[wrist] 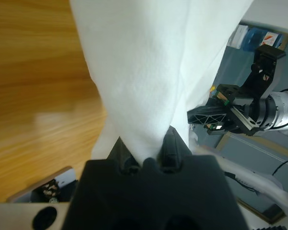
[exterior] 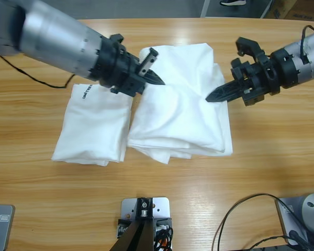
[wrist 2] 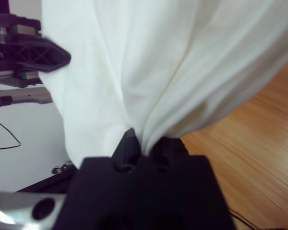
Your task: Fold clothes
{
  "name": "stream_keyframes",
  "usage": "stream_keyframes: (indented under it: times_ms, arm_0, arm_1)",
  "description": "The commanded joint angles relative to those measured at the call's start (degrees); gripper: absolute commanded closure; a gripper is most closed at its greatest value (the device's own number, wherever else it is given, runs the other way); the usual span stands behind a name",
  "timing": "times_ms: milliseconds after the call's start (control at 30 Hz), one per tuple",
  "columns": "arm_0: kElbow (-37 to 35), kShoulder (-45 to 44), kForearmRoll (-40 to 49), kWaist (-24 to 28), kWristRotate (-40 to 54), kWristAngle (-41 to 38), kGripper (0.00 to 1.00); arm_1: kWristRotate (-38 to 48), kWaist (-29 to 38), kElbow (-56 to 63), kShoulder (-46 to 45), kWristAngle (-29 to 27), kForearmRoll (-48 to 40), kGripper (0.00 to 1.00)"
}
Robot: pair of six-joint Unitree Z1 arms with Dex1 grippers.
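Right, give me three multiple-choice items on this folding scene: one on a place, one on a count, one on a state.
1. Where is the lettered T-shirt?
A) on the table, beside the bigger T-shirt
B) hanging off the table's edge
C) draped over an arm

2. How many white T-shirts show?
A) one
B) two
C) four

3. The left end effector is:
A) open above bare wood
B) shut on the bigger T-shirt
C) shut on a cable

Answers: 1 A, it lies flat alongside; 2 B, two separate white bundles; 3 B, the left wrist view shows cloth pinched between its jaws.
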Motion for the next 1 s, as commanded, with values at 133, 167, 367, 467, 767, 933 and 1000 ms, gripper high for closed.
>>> stream_keyframes:
  times_ms: [133, 167, 367, 467, 767, 933, 1000]
  arm_0:
    - [9.6, -7.8, 1.3, 0.9, 0.8, 2.2, 1.000]
    - [10.8, -8.7, 1.3, 1.0, 0.8, 2.5, 1.000]
    - [15.7, -12.8, 1.3, 4.7, 2.0, 2.8, 1.000]
    - [17.5, -15.3, 1.3, 7.7, 2.6, 2.8, 1.000]
    - [21.8, -22.7, 5.7, 13.6, 5.3, 2.6, 1.000]
    - [25.4, -25.2, 6.5, 16.0, 5.9, 2.4, 1.000]
    - [26.1, -26.1, 7.1, 17.3, 6.7, 2.0, 1.000]
  arm_1:
    - [9.2, 14.8, -7.5, 1.8, -6.3, -2.0, 1.000]
    - [9.7, 15.5, -8.3, 2.3, -6.6, -2.1, 1.000]
    - [11.6, 18.0, -11.1, 4.8, -7.8, -2.9, 1.000]
    - [12.0, 18.9, -12.2, 6.1, -8.0, -3.1, 1.000]
    - [15.0, 24.6, -22.5, 13.7, -9.3, -3.0, 1.000]
    - [15.7, 27.0, -25.2, 17.1, -9.6, -3.0, 1.000]
    - [16.2, 27.7, -27.4, 18.8, -9.8, -3.0, 1.000]
